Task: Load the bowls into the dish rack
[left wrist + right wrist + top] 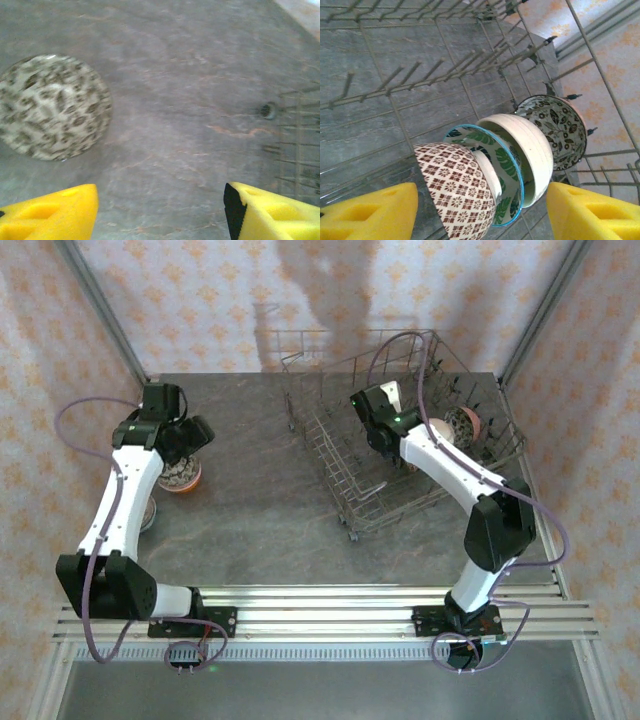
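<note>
A speckled white-brown bowl [180, 477] with an orange outside sits on the table at the left, and it fills the left of the left wrist view [52, 105]. My left gripper [190, 440] hovers well above and beside it, open, with bare table between its fingers [160, 210]. The wire dish rack [400, 440] stands at the right. My right gripper [380, 435] is above it, open [480, 215]. Below it, bowls stand on edge in a row: brown-patterned [457, 187], green-leaf [505, 170], cream [525, 150] and dark floral [555, 125].
Another bowl [148, 512] lies near the left arm's forearm, partly hidden by it. The rack's caster and lower wires [295, 140] show at the right of the left wrist view. Upright tines [420, 75] rise across the rack floor. Patterned walls enclose the table.
</note>
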{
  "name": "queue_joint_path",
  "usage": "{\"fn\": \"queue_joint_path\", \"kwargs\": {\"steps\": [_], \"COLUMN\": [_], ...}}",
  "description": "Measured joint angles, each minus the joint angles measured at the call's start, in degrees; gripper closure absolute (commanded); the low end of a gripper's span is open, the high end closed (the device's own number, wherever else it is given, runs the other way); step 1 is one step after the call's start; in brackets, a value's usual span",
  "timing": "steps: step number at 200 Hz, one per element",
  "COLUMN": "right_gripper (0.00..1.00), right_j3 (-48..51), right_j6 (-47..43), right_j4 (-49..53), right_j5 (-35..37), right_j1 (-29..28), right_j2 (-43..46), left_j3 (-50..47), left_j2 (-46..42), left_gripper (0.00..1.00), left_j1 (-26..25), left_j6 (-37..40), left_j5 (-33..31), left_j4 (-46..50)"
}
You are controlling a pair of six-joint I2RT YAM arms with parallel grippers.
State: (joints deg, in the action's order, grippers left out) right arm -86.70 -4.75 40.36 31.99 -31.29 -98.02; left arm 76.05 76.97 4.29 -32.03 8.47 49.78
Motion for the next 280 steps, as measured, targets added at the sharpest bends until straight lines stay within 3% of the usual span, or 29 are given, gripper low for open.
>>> {"fn": "queue_joint_path", "kwargs": {"steps": [64, 118, 189, 256, 280], "right_gripper": [0.32, 0.33, 0.33, 0.33, 0.33], "right_j3": [-1.3, -1.9, -1.7, -1.8, -1.9], "right_j6": [-0.7, -0.7, -0.2, -0.2, -0.2], "right_j4": [-0.3, -0.1, 0.8, 0.8, 0.9], "right_j5": [-8.1, -9.6, -9.6, -9.6, -9.6], "right_j1": [2.1, 2.1, 2.1, 2.1, 2.1], "right_j2": [2.8, 3.1, 3.1, 3.0, 2.3], "left_j3": [-11.8, -14.4, -12.7, -10.2, -9.7], "left_j2": [-3.1, 0.7, 10.6, 13.1, 14.7], "left_gripper": [0.31, 0.33, 0.4, 0.49, 0.56], "left_j1": [10.2, 14.7, 16.1, 16.1, 16.1], "left_j6": [-2.7, -3.0, -2.4, -2.0, -1.9], "left_j5": [1.2, 3.1, 3.1, 3.5, 3.8], "left_j4": [0.8, 0.2, -1.8, -4.1, -4.3]}}
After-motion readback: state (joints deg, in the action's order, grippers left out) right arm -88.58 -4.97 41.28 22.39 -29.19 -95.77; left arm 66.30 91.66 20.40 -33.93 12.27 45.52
